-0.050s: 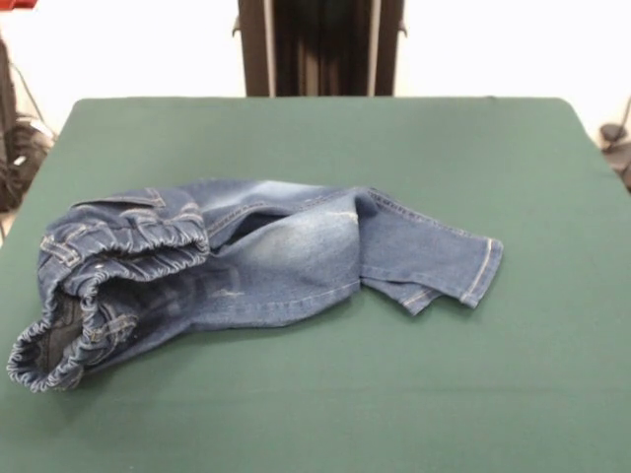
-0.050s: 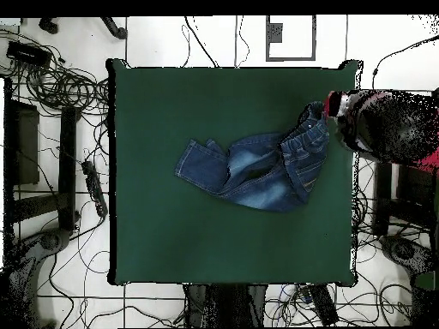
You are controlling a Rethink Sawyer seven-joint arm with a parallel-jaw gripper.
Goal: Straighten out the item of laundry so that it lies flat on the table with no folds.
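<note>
The item of laundry [image 1: 266, 261], a pair of blue denim jeans with faded patches, lies rumpled on the left half of the green table [image 1: 414, 394]. Its elasticated waistband [image 1: 128, 241] is bunched up and turned over at the left, close to the table's edge. The legs run to the right, lying one over the other, and end in a cuff [image 1: 480, 268]. From overhead the jeans [image 2: 257, 167] stretch from left of the table's middle to near its right edge [image 2: 353, 197]. The front view shows only a small red bit of the arm or the gripper, in its top left corner.
In the overhead view a dark rounded shape with some red [image 2: 386, 128], the robot arm, stands at the table's right edge next to the waistband [image 2: 309, 146]. Cables and stands [image 2: 60, 86] lie on the floor around the table.
</note>
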